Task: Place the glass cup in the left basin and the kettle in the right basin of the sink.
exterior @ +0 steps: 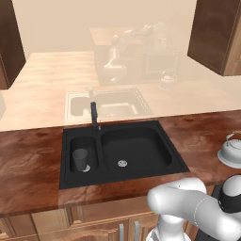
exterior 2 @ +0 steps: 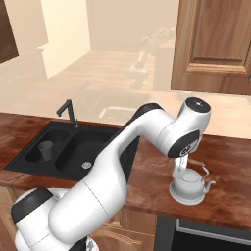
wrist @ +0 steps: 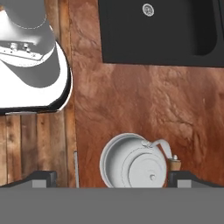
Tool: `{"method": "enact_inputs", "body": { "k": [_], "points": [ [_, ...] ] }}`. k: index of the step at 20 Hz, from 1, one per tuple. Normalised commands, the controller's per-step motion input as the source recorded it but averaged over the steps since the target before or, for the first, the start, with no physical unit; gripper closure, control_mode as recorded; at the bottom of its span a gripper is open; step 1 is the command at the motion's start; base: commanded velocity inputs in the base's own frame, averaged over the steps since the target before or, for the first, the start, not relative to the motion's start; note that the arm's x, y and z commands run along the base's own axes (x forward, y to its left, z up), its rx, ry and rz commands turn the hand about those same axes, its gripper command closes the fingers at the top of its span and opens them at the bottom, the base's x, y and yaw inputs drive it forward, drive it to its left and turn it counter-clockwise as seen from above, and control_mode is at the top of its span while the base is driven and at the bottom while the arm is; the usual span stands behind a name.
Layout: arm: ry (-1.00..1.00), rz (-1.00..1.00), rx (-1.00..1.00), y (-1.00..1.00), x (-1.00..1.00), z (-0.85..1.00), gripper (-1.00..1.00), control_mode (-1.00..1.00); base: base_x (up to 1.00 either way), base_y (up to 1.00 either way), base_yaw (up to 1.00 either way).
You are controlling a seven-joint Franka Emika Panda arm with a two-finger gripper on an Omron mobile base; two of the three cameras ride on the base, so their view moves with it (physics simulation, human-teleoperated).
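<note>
The glass cup (exterior: 80,160) (exterior 2: 46,150) stands upright in the left basin (exterior: 90,145) of the black sink (exterior: 117,127). Beside it, the wider right basin (exterior: 141,148) (wrist: 166,35) holds nothing but its silver drain. The silvery kettle (exterior: 231,151) (exterior 2: 188,188) (wrist: 133,162) sits on the wood counter to the right of the sink, near the front edge. My gripper (exterior 2: 183,175) (wrist: 113,179) hangs open just above the kettle, pointing down. In the hand view its two fingertips (wrist: 43,177) stand wide on either side of the kettle's body, apart from it.
A slim black faucet (exterior: 94,115) (exterior 2: 68,112) rises behind the divider between the basins. Dark upper cabinets (exterior: 216,33) (exterior 2: 215,44) hang at the right. The counter's front edge (wrist: 74,113) runs close beside the kettle, with wood floor beyond it.
</note>
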Motion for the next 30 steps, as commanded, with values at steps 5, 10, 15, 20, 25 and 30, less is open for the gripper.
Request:
{"method": "enact_inputs", "body": {
  "k": [5, 10, 15, 20, 25, 30],
  "points": [
    [0.00, 0.00, 0.00, -0.02, 0.03, -0.22, -1.00, -1.00, 0.00, 0.00, 0.00],
    [0.00, 0.00, 0.00, -0.01, 0.12, -0.17, -1.00, -1.00, 0.00, 0.00, 0.00],
    [0.00, 0.00, 0.00, -0.03, 0.16, -0.12, -1.00, -1.00, 0.00, 0.00, 0.00],
    [0.00, 0.00, 0.00, -0.03, 0.15, -0.07, -1.00, -1.00, 0.00, 0.00, 0.00],
    [0.00, 0.00, 0.00, -0.11, 0.06, -0.04, -1.00, -1.00, 0.00, 0.00, 0.00],
    [0.00, 0.00, 0.00, -0.11, 0.09, -0.06, -1.00, -1.00, 0.00, 0.00, 0.00]
  ]
}}
